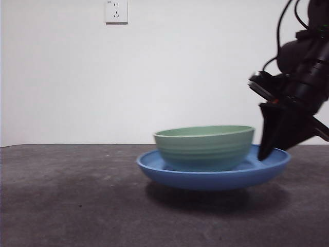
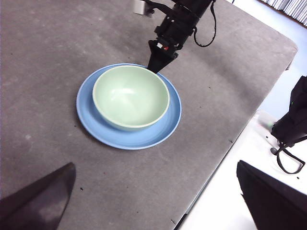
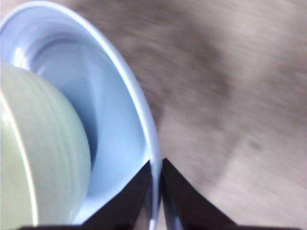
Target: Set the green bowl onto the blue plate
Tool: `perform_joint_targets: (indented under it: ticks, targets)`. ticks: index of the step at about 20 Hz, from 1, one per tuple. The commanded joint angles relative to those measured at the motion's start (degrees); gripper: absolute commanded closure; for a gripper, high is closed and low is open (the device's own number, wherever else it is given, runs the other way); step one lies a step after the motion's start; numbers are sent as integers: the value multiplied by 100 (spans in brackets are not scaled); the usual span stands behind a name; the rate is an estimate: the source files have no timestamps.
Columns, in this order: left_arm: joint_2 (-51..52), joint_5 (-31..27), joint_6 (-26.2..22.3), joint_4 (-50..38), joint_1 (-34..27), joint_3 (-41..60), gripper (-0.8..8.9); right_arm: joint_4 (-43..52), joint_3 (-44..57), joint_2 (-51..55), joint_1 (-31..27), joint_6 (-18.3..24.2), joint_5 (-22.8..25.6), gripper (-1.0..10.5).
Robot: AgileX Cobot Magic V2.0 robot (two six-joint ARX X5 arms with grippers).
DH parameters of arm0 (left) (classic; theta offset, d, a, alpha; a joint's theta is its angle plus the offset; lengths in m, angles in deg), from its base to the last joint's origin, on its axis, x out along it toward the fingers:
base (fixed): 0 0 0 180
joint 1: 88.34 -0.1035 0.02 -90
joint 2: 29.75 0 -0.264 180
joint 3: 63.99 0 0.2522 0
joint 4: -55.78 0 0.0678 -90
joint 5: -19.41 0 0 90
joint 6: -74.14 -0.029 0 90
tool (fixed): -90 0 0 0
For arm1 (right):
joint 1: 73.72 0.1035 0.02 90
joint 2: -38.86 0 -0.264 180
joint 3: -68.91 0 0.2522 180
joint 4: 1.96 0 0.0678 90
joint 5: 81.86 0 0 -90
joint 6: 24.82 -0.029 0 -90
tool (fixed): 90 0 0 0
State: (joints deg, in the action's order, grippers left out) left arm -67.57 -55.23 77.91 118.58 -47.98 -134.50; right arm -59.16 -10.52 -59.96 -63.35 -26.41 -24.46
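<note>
From the front, the green bowl (image 1: 204, 146) is already sitting in the blue plate (image 1: 213, 175), the right claw (image 1: 269, 149) leaning at the rim. The left wrist view is showing the left claw (image 2: 153, 201) spread wide, waiting away over the table (image 2: 43, 48). The right wrist view is showing jaws clenched on the plate's rim, so letting go remains.

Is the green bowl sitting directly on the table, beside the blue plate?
No, the green bowl rests inside the blue plate, whose rim rings it in the left wrist view.
</note>
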Motion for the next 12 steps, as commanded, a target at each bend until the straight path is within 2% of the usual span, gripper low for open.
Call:
perform_joint_targets:
  ticks: [1, 7, 12]
  targets:
    - [-22, 9, -52, -66, 37, -57, 215, 170, -225, -66, 302, -358, -107, 935]
    - [-22, 11, -52, -66, 37, -57, 215, 944, -267, -90, 1080, -1126, -107, 935]
    - [-22, 11, -52, -66, 37, -57, 215, 1416, -267, -94, 1467, -1539, -107, 935]
